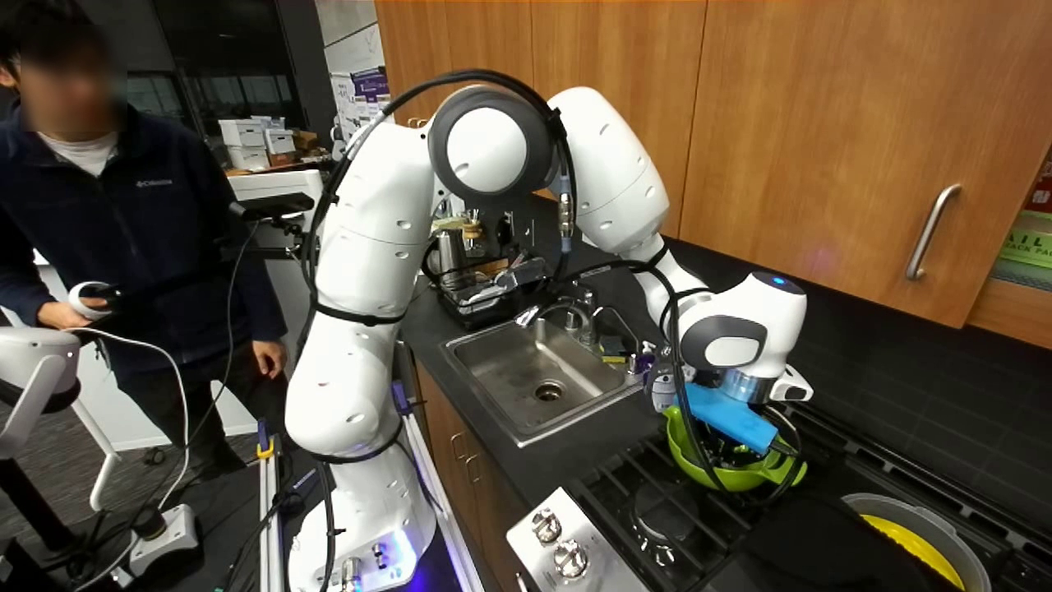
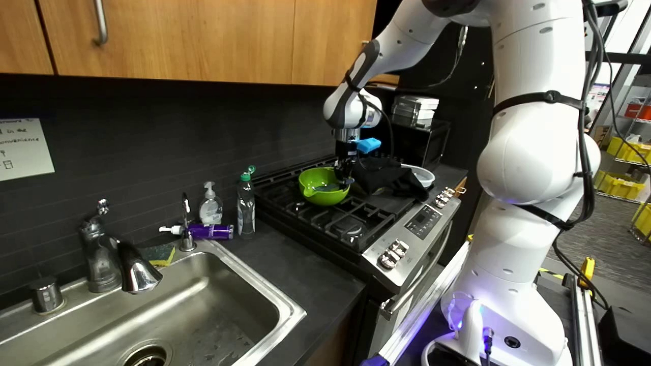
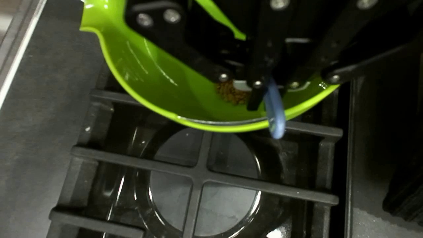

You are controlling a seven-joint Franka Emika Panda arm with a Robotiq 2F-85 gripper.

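Note:
In both exterior views my gripper reaches down into a lime-green bowl with a pouring lip, which stands on the stove. In the wrist view the gripper comes in from the top, its black fingers drawn together on a blue handle. That handle pokes out across the near rim of the bowl. Brown granules lie at the bottom, partly behind a finger. Pale curved edges show beside the fingers; whether they belong to the handled utensil I cannot tell. The fingers hide its other end.
Black grates surround the bowl. A black cloth lies beside it, near a pale container. A sink, a clear bottle and a purple bottle are along the counter. A person stands behind the arm's base.

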